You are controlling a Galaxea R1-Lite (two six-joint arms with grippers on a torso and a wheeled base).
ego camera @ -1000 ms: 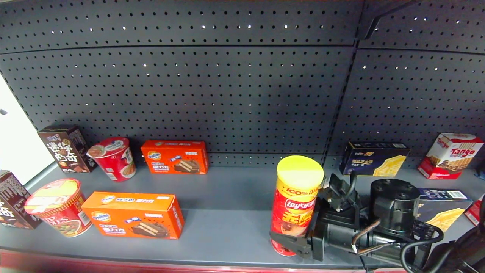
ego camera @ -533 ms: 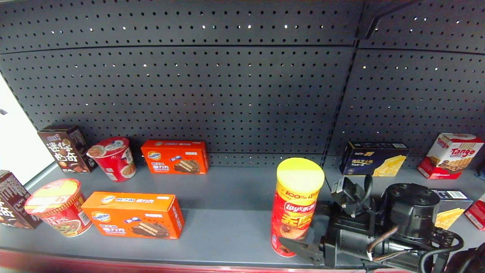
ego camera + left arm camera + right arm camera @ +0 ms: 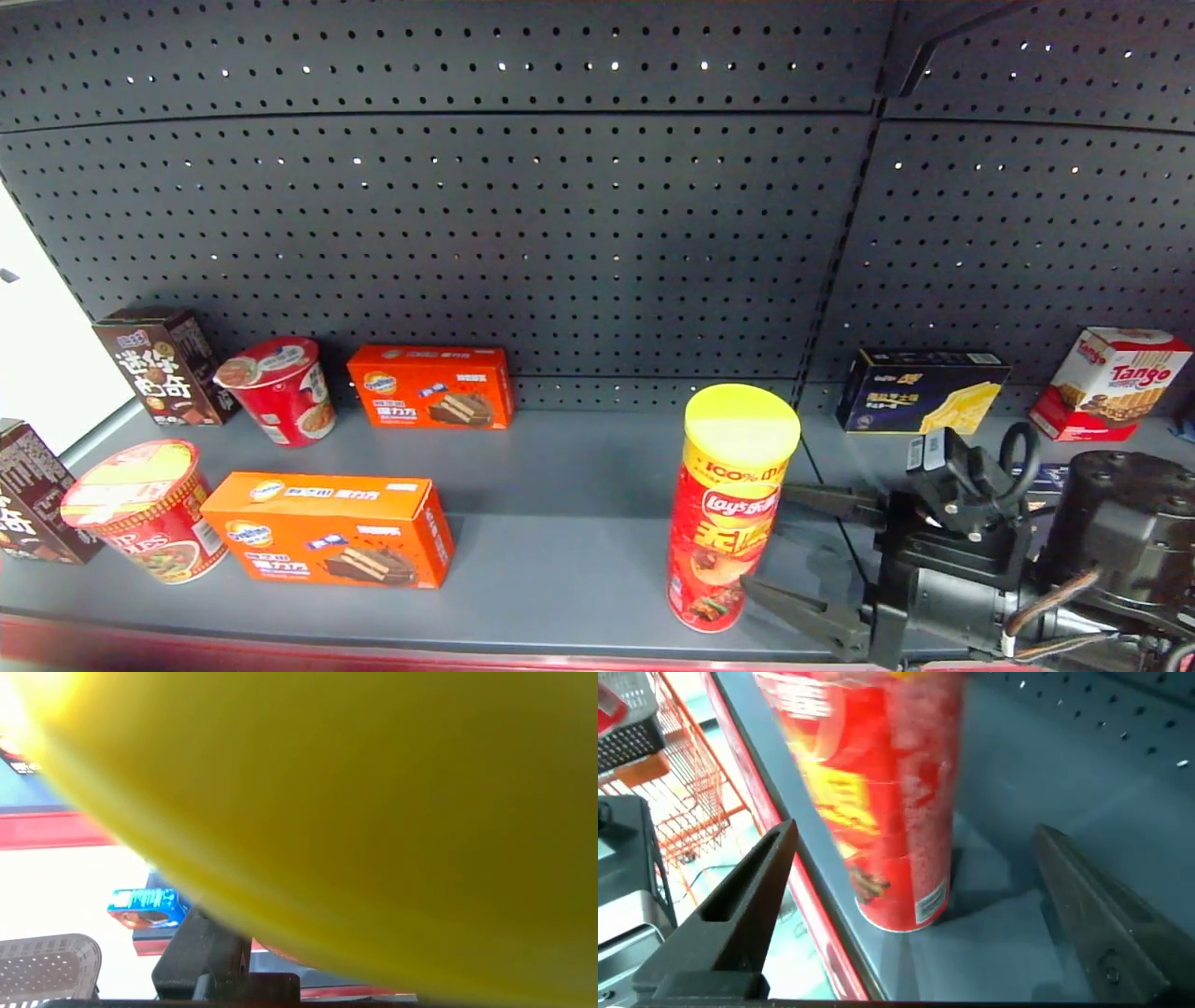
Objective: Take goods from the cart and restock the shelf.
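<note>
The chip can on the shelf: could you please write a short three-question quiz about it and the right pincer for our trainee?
1. True or false: the chip can lies on its side on the shelf.
2. Pick one. The right pincer is: A) open; B) shut on the can; C) shut with nothing in it.
3. Fill in: the lid of the can is coloured ____.

Key: 1 false, it stands upright; 2 A; 3 yellow.
</note>
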